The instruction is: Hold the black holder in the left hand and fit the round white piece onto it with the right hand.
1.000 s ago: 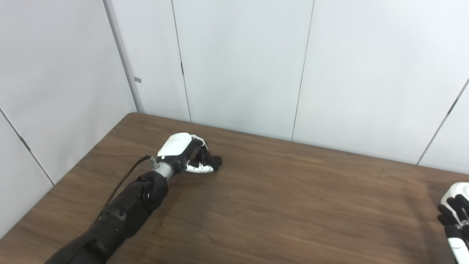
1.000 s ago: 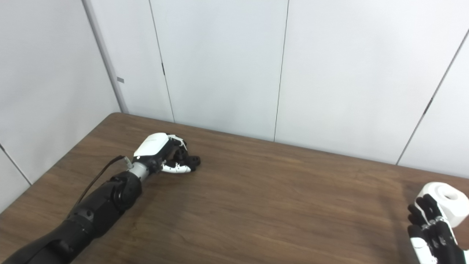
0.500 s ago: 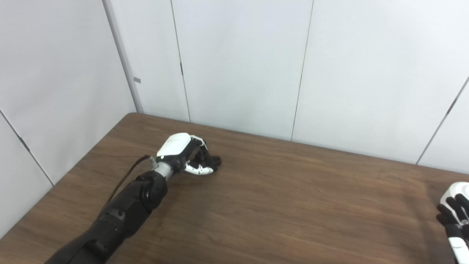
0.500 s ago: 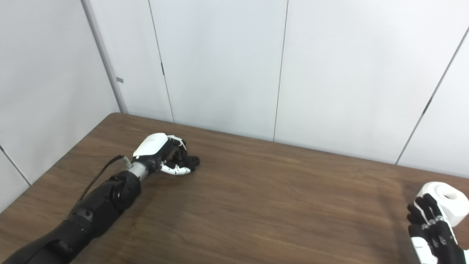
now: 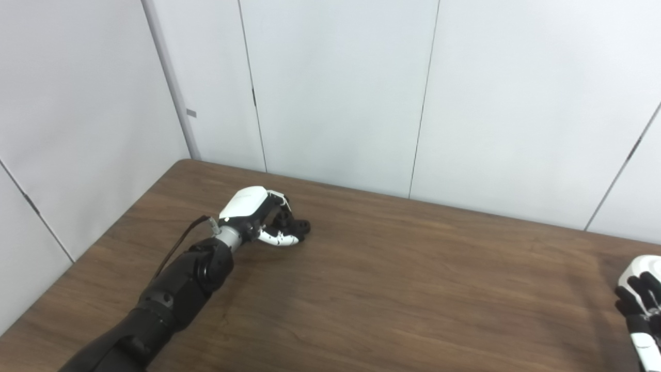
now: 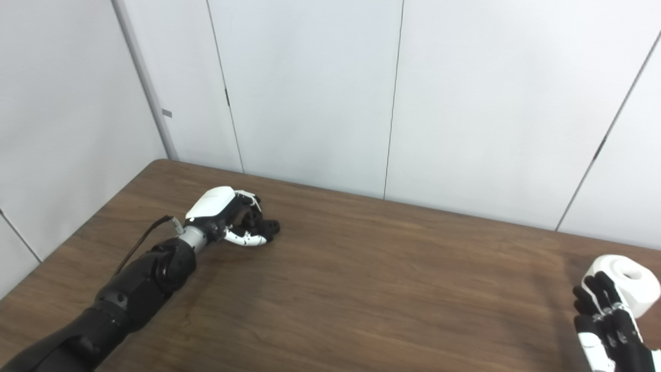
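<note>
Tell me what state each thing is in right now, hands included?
Left hand: fingers curled around the holder, low at the table.
Holder: black, in the left hand's grip, one end poking out past the fingers.
Right hand: at the picture's edge, fingers against the white piece; a firm grip cannot be told.
White piece: round, upright, hollow top facing up, not yet on the holder.
Table: brown wood, under both hands.
</note>
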`<state>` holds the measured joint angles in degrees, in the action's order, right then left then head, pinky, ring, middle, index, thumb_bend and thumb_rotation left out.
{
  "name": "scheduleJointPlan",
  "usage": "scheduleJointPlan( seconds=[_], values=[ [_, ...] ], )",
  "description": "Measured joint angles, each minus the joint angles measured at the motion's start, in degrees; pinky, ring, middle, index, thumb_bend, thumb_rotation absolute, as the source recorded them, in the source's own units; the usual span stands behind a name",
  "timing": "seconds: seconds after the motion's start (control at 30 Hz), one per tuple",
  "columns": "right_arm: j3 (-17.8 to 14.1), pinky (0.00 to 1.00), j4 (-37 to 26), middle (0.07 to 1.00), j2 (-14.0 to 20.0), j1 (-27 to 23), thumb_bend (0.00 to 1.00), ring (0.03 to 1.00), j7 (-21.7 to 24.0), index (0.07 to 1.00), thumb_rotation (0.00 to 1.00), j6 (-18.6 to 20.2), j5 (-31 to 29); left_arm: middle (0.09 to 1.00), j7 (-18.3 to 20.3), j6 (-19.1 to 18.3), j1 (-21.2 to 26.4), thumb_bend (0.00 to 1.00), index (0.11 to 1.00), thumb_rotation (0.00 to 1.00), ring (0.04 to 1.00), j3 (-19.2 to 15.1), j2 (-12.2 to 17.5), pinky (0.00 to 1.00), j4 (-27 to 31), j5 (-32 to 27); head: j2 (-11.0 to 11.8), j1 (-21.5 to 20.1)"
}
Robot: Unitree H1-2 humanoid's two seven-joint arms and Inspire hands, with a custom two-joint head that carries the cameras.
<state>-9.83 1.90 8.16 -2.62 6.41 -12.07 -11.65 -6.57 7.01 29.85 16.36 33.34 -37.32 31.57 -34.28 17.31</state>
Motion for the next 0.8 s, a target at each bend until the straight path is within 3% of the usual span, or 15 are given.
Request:
scheduleJointPlan(
  seconds=[0.63, 0.8],
  values=[
    [0.46, 0.89, 0.56, 0.902, 0.03, -0.42, 0.42, 0.877, 0.07, 0.918, 0.53, -1.09, -0.16, 0.818, 1.84, 0.33, -2.02, 0.99, 0.678, 0.09, 0.895, -2.0, 1.57, 0.93, 2.1, -0.27, 0.0, -0.17],
    [0.61, 0.9, 0.6, 0.897, 0.06, -0.49, 0.42, 0.872, 0.1, 0.91, 0.52, -1.37, -0.15, 0.856, 2.88, 0.33, -2.45, 1.0, 0.754, 0.13, 0.911, -3.21, 1.65, 0.95, 2.37, -0.92, 0.0, -0.26]
  ],
)
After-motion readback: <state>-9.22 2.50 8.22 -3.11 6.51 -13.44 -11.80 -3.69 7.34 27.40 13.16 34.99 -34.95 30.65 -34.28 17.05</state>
